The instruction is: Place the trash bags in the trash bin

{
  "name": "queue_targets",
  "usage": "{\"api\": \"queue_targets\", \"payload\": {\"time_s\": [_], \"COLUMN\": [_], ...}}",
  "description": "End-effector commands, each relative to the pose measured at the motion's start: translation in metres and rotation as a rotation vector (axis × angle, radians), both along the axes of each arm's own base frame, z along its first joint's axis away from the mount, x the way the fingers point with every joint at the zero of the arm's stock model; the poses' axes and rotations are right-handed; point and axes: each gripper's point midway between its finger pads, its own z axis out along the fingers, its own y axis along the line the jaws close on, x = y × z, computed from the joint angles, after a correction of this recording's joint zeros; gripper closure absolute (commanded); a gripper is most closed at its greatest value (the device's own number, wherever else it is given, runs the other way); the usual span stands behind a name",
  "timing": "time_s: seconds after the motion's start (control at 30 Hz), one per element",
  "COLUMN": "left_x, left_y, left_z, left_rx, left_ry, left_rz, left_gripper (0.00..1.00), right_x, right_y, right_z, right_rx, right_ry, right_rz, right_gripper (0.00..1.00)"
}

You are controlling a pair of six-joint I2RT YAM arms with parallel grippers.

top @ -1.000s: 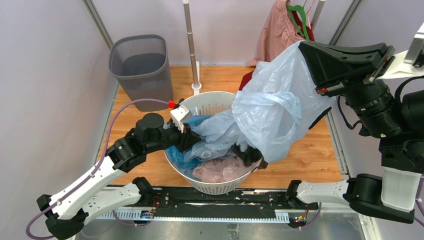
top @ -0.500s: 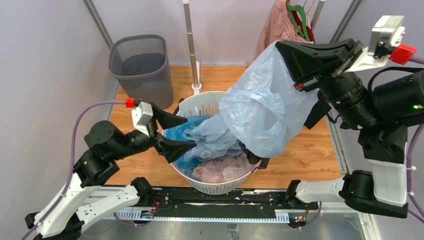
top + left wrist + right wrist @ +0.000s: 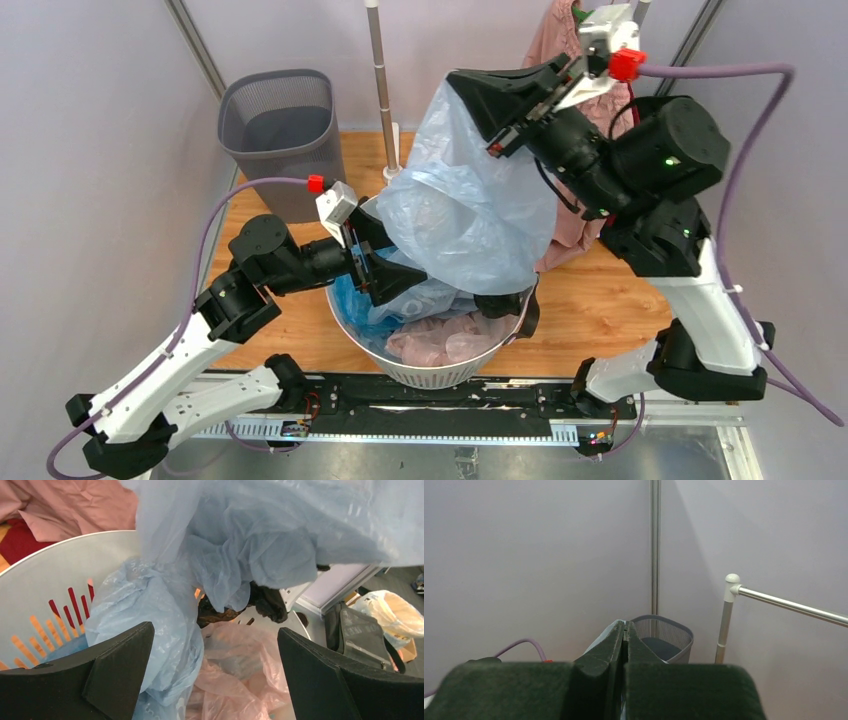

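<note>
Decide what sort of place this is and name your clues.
Probably a robot test booth staged as a laundry corner: plain partition walls, clothes rail, white basket.

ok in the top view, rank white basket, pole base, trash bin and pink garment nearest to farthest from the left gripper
Measured from the left gripper:
1. white basket, directly beneath it, front centre
2. pole base, just behind the basket
3. trash bin, back left corner
4. pink garment, hanging at the back right
</note>
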Motion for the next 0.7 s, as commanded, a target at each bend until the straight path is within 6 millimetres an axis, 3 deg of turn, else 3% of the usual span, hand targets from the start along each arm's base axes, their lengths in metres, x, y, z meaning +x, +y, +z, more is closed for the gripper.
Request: {"api": "queue_targets", "payload": {"time_s": [0.0,0.23,0.47,0.67], "left_x": [0.001,0.005,0.018,0.03], "left_y": [-0.005,-0.019,-0.049,-0.068], "left_z": [0.017,0.015,0.0,-0.006], "left_rx": [-0.083,-0.104,-0.081,-0.06], "left_ry": [0.001,0.043,0.072,0.071], "left_rz": [0.001,0.013,0.065,0.127], "left_gripper": [0.0,0.0,0.0,0.0], "right_x": [-0.005,0.003,0.005,0.006], "right_y": [0.009,0.028,0.04,0.045], "right_z": [0.022,0.025,0.033,0.029], "right_rx": [0.097,0.126,0.173,0.191], "right_ry": [-0.013,0.0,0.003,0.022], "right_rz": [0.055,0.081,0.121,0.146], "right_gripper": [1.0,1.0,1.0,1.0]}}
